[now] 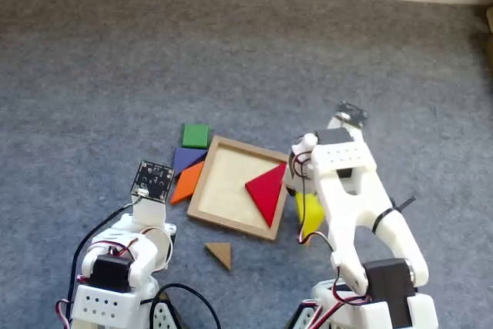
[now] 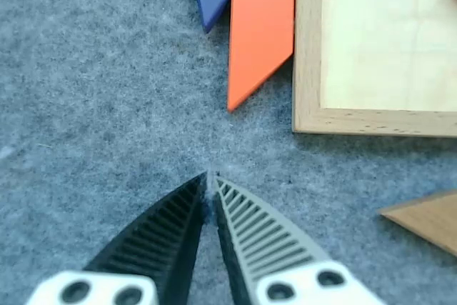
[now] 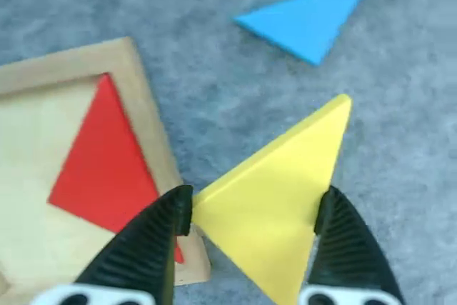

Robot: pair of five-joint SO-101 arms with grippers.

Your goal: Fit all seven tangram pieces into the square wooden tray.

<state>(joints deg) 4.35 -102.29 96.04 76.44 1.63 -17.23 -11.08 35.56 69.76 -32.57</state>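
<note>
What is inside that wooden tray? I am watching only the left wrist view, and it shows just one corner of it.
Observer: One red triangle lies flat in the tray, on the side nearer the right gripper.
Operator: What is that gripper doing?
Observer: It holds a yellow triangle by two edges, just outside that same side of the tray.
Operator: Are any pieces lying outside my view?
Observer: A green square lies past the blue piece, by the tray's far corner.
</note>
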